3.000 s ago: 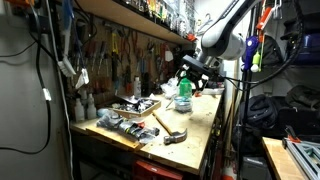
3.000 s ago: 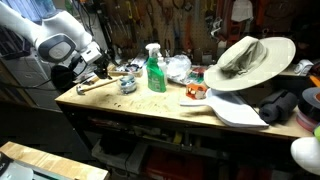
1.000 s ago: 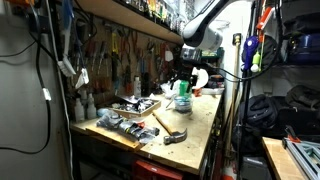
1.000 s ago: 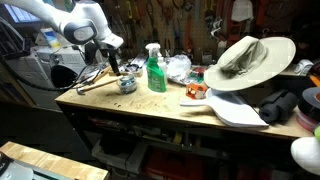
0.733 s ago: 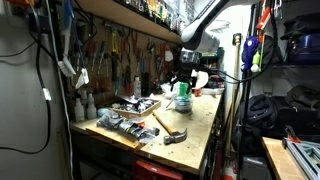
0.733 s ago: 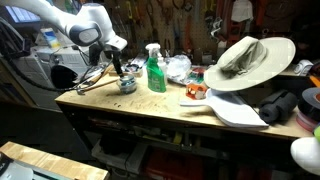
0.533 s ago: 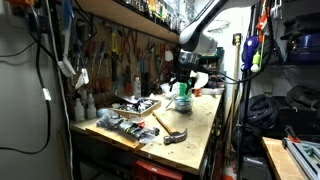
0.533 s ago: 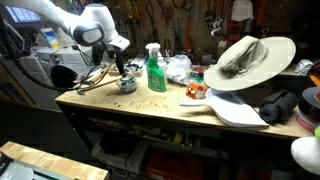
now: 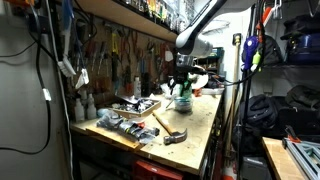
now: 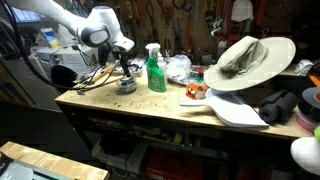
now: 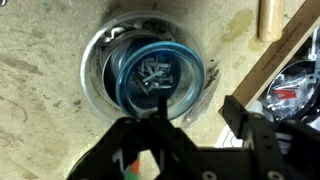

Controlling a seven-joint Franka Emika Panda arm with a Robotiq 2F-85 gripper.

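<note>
Wrist view: round jar [image 11: 155,80] just below pincer [image 11: 195,118].

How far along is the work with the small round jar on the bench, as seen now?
Done: the claw hangs right above the round jar, which stands on the bench. In hand: nothing yet; the jaws stand apart and hold nothing. Left: to grip the jar, it seems.

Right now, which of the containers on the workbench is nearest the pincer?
The small round blue-rimmed dish holding small metal bits. The pincer hangs directly over it; the taller green spray bottle stands off to one side.
</note>
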